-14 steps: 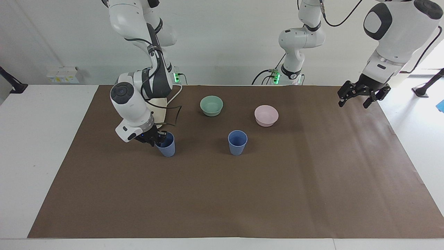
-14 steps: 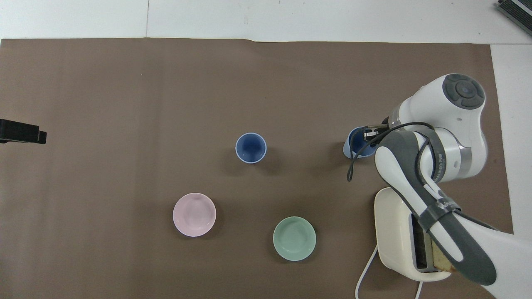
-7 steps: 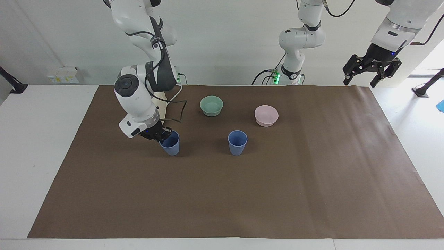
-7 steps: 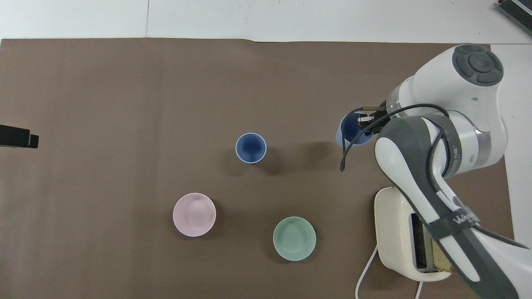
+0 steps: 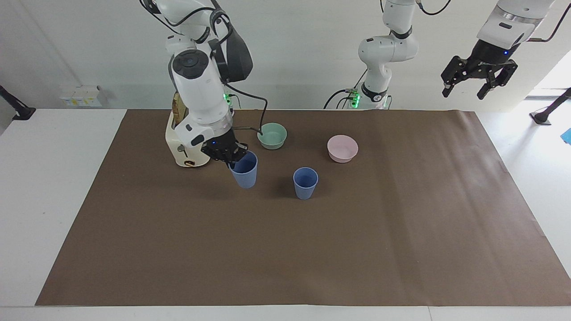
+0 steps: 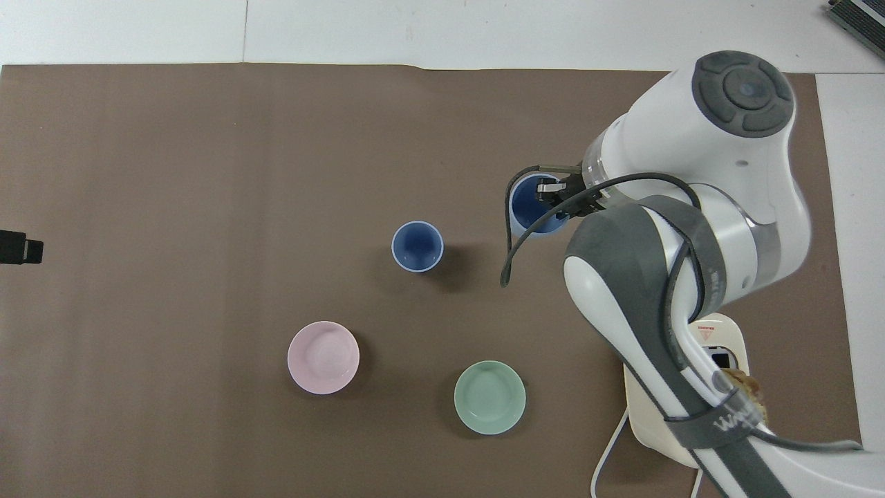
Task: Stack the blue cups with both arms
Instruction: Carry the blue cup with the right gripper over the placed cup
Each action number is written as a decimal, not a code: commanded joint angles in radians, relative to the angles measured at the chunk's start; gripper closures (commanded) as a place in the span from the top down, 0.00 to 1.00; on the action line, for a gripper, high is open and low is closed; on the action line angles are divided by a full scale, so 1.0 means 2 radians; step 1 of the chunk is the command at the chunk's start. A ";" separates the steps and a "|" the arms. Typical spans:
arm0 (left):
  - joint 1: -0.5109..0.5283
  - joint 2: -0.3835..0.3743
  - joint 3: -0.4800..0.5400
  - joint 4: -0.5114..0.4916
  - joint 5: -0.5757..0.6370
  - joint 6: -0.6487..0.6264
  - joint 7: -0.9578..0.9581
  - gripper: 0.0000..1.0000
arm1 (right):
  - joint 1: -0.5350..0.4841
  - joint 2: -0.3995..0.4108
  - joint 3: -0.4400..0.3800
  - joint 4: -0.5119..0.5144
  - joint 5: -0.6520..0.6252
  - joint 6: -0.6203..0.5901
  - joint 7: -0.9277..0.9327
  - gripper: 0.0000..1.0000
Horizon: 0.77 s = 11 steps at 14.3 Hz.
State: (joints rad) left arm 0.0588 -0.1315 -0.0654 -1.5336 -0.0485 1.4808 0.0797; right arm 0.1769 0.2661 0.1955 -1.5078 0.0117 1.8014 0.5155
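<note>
One blue cup (image 5: 305, 183) stands upright on the brown mat; it also shows in the overhead view (image 6: 417, 246). My right gripper (image 5: 229, 158) is shut on the rim of the other blue cup (image 5: 245, 174), one finger inside it, and holds it upright well above the mat, toward the right arm's end from the standing cup. This gripper (image 6: 554, 196) and held cup (image 6: 527, 210) also show in the overhead view. My left gripper (image 5: 473, 83) is open and empty, raised high over the left arm's end of the table; only its tip (image 6: 15, 250) shows in the overhead view.
A mint-green bowl (image 5: 272, 135) and a pink bowl (image 5: 342, 148) sit nearer to the robots than the standing cup. A cream toaster (image 5: 180, 145) holding a slice of toast stands at the right arm's end, partly under that arm.
My right gripper has lifted its blue cup off the mat and carried it toward the standing cup. My left gripper has risen higher.
</note>
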 commanded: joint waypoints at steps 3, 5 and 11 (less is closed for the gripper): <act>0.007 -0.005 0.007 0.000 0.009 -0.014 -0.004 1.00 | 0.034 0.033 0.002 0.065 -0.007 -0.019 0.037 0.00; 0.002 -0.005 0.006 -0.001 0.008 -0.014 -0.003 1.00 | 0.051 0.033 0.003 0.067 -0.004 -0.012 0.044 0.00; 0.005 -0.005 0.006 -0.001 0.008 -0.014 -0.004 1.00 | 0.099 0.042 0.004 0.068 0.001 0.004 0.055 0.00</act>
State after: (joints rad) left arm 0.0617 -0.1322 -0.0510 -1.5340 -0.0479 1.4699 0.0795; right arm 0.3514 0.3163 0.2003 -1.3978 0.0133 1.7894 0.5897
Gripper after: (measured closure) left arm 0.000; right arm 0.952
